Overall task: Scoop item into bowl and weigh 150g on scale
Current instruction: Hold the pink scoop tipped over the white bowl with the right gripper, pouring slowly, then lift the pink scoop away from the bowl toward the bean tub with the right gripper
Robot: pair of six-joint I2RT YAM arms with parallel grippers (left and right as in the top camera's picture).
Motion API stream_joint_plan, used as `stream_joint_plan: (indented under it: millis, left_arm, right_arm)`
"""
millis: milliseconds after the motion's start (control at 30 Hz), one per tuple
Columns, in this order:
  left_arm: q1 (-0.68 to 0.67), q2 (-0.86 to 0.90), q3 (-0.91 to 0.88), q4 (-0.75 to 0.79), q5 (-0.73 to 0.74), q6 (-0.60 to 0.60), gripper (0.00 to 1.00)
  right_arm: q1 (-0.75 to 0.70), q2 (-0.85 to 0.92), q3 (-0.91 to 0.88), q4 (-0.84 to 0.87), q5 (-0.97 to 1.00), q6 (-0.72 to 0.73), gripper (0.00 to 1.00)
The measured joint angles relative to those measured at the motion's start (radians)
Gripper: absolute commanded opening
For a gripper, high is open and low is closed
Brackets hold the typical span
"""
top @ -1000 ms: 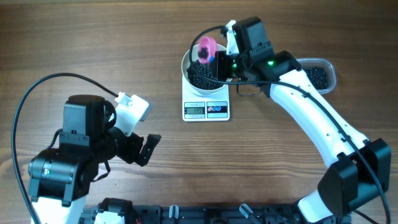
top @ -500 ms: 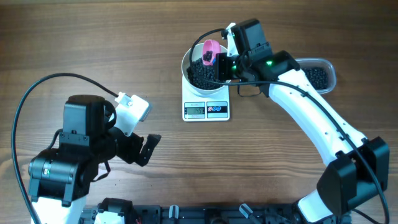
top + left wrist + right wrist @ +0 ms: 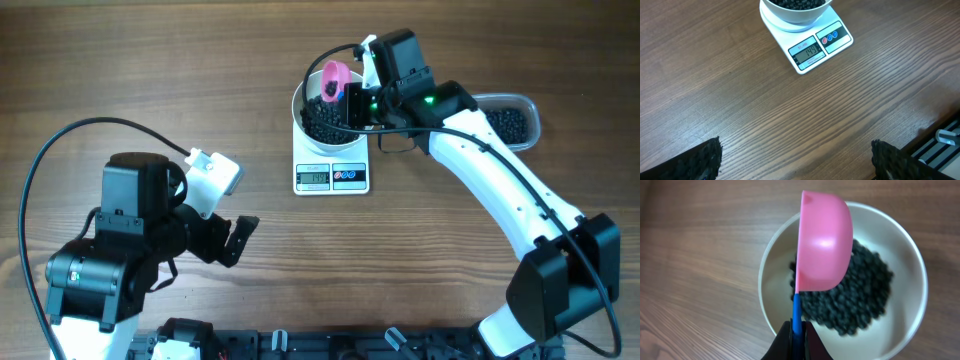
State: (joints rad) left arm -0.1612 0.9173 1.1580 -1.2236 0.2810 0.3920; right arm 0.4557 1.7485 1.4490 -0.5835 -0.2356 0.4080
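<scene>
Scoop (image 3: 822, 245) (pink cup, blue handle) pinched at its handle by closed right jaws, tipped sideways over bowl (image 3: 772, 300) holding item (image 3: 860, 300), bowl on scale (image 3: 815, 47), left jaws wide apart, empty, above counter (image 3: 790, 115), scale display close-up only in left wrist view, handle pinch only in right wrist view

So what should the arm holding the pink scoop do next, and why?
Probably tip the pink scoop a touch further to drop just a few more pellets into the bowl. The right gripper holds it tilted above the bowl, and the scale display seems to read just under the target.
</scene>
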Motion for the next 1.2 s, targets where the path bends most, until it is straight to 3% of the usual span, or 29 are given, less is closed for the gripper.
stream_joint_plan:
  millis: [267,633,867,1200]
  left_arm:
    - [0.0,0.0,0.0,0.0,0.0,0.0,1.0]
    - [0.0,0.0,0.0,0.0,0.0,0.0,1.0]
    - [0.0,0.0,0.0,0.0,0.0,0.0,1.0]
    - [0.0,0.0,0.0,0.0,0.0,0.0,1.0]
  right_arm:
    - [0.0,0.001,0.0,0.0,-0.06,0.056,0.04]
    - [-0.006,0.001,0.0,0.159,-0.128,0.179,0.04]
    - [-0.125,0.001,0.0,0.272,-0.215,0.206,0.04]
    - [-0.28,0.001,0.0,0.274,-0.259,0.217,0.04]
